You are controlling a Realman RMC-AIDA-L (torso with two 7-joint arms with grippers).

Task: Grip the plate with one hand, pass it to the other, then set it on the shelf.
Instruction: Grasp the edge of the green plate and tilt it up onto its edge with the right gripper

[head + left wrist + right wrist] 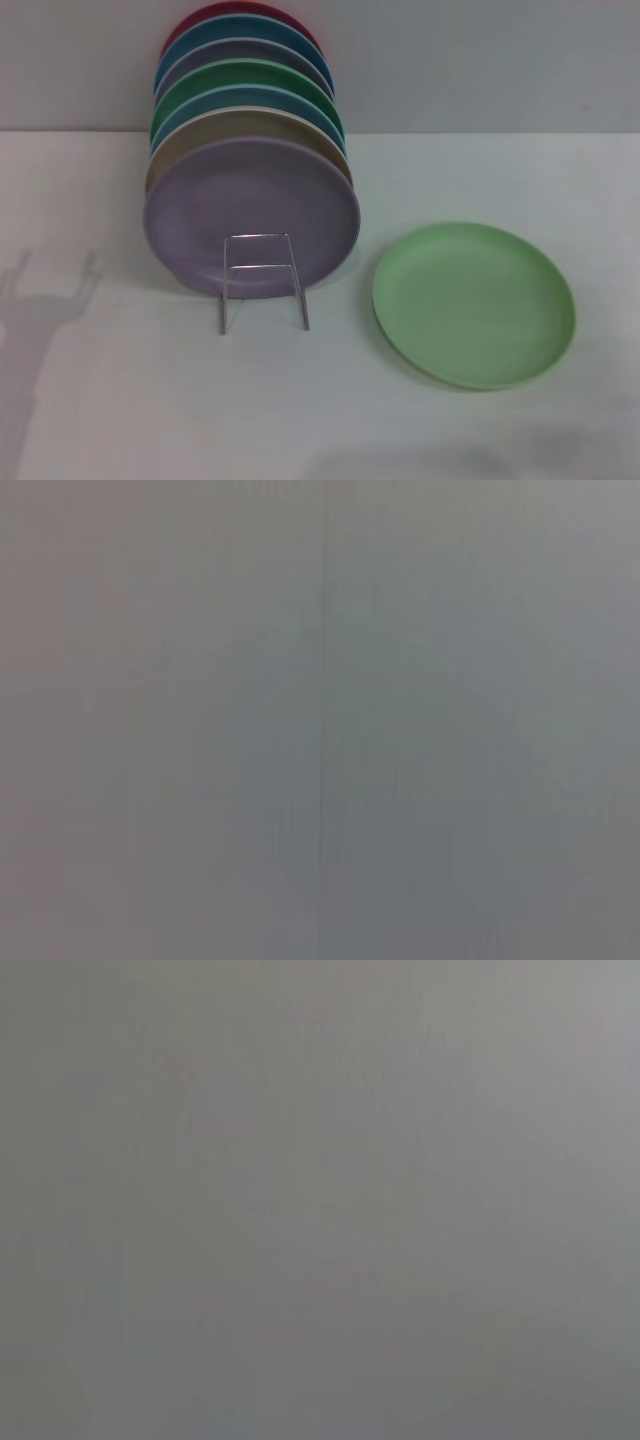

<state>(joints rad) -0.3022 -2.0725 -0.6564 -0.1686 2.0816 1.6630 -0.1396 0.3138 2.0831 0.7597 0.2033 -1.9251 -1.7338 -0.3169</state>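
The pale mint-green plate [473,303] lies flat on the white table, right of centre in the head view. The shelf [262,281], a small silvery wire rack, stands left of it with one bare loop at its front. Several plates stand on edge in the rack, the lavender plate [250,215] foremost. Neither gripper shows in any view. Both wrist views show only a plain grey surface.
Behind the lavender plate stand a tan plate [245,128], a blue one, a darker green plate [250,75] and others, back to a red one [225,12]. The white table [130,400] carries an arm's shadow at the left. A grey wall lies behind.
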